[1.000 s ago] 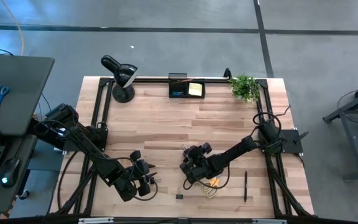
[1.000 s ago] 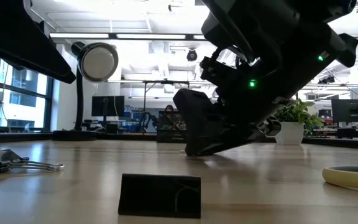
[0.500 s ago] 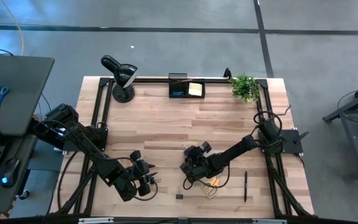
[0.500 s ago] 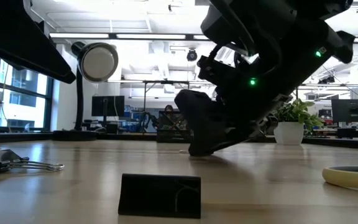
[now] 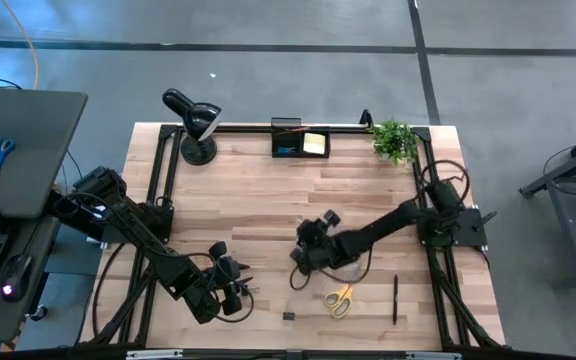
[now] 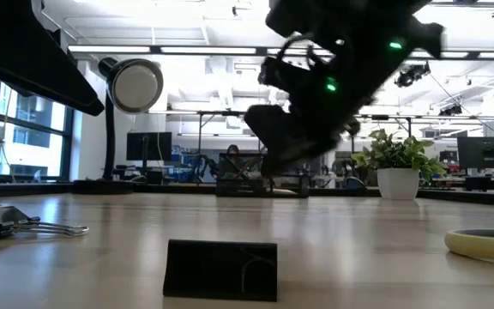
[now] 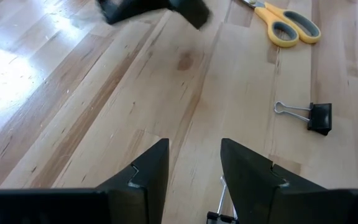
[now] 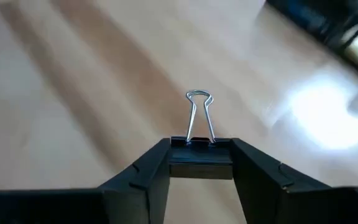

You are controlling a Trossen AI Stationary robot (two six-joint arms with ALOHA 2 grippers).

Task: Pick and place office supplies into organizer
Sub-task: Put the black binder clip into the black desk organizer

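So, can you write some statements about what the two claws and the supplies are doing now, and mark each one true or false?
1. The right claw is shut on a binder clip. True.
2. The yellow-handled scissors are inside the organizer. False: they lie on the table, near its front edge.
3. The left claw is open. True.
4. The left claw grips the scissors. False: it holds nothing.
5. A black pen lies on the table beside the scissors. True.
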